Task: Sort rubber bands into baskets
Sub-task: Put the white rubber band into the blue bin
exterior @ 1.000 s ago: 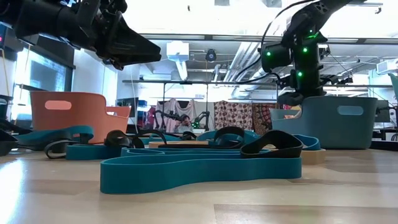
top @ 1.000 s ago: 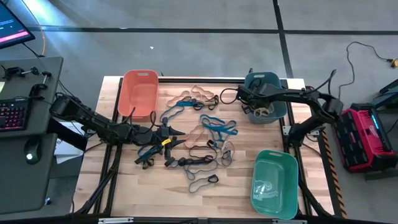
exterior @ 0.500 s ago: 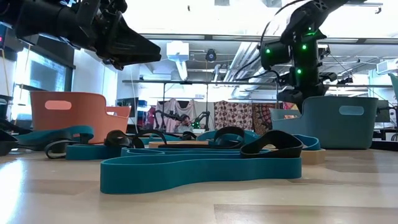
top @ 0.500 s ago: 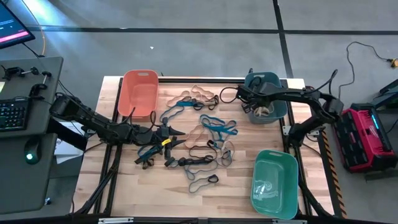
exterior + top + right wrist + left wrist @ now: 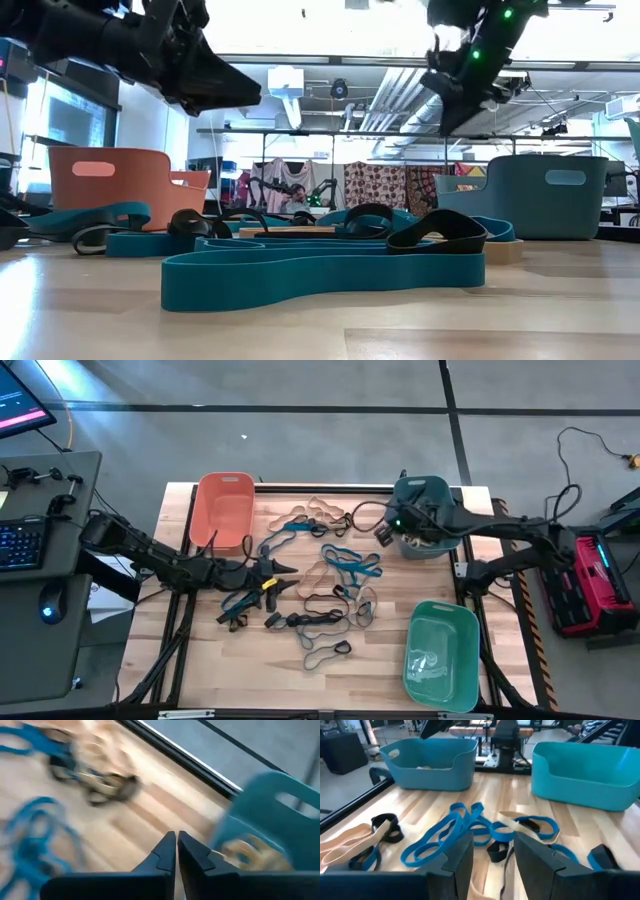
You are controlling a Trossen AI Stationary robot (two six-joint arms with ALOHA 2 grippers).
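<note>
Since the earlier frames the right gripper [image 5: 381, 532] has swung out of the dark teal-blue rounded plastic basket [image 5: 430, 490] and now hangs raised above that basket's 9 o'clock edge, its two dark fingers [image 5: 165, 851] pressed together with nothing between them; tan bands [image 5: 250, 852] lie inside that basket. The left gripper [image 5: 288, 568] has held its place, hovering over the 9 o'clock side of the scattered pile, its fingers [image 5: 460, 857] apart and empty. The surface is a pale wooden plank tabletop [image 5: 180, 650] with a dark frame beneath. The orange-salmon rounded plastic basket [image 5: 224, 510] sits at the table's 11 o'clock corner, the dark teal-blue one at 1 o'clock, and the lighter green rounded plastic basket [image 5: 440, 655] at 5 o'clock. The thin floppy rubber bands [image 5: 320, 590], tan, blue and black loops, lie tangled across the middle of the table between the baskets; in the low view a wide blue band [image 5: 320, 275] lies nearest, with a black loop [image 5: 440, 232] resting on it. Around the table is grey floor [image 5: 300, 420]. A desk with a keyboard [image 5: 20, 545] and mouse [image 5: 48, 610] stands at 9 o'clock, and a red-and-black box [image 5: 590, 575] sits on the floor at 3 o'clock. The low view shows a workshop behind, with ceiling ducts [image 5: 380, 95] and patterned cloths [image 5: 375, 185] hanging.
</note>
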